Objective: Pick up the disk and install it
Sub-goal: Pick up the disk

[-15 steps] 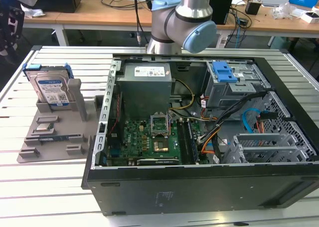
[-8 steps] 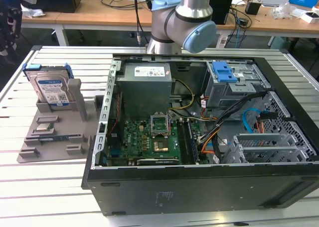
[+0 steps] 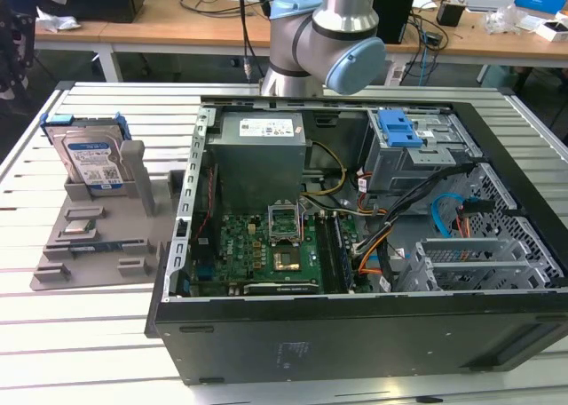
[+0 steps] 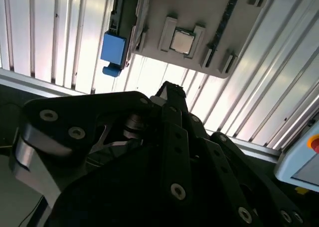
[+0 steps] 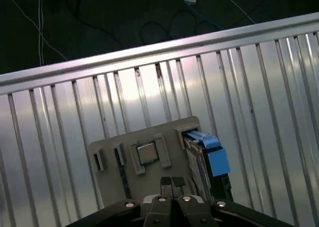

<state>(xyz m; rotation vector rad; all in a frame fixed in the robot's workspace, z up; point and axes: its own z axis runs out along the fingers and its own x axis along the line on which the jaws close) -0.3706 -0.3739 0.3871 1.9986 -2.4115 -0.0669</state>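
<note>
The fingers [image 5: 165, 182] are clenched together on nothing and hang above the grey holder tray [image 3: 98, 236] on the bench [image 3: 89, 334]. The disk [image 3: 89, 156] stands on edge in a slot of that tray, framed by its blue bracket. It is below the fingers and off to one side, not touching them.

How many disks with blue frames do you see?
1. The disk stands upright in the grey holder, at the exterior view's left of the computer case. More may hide inside the case.
</note>
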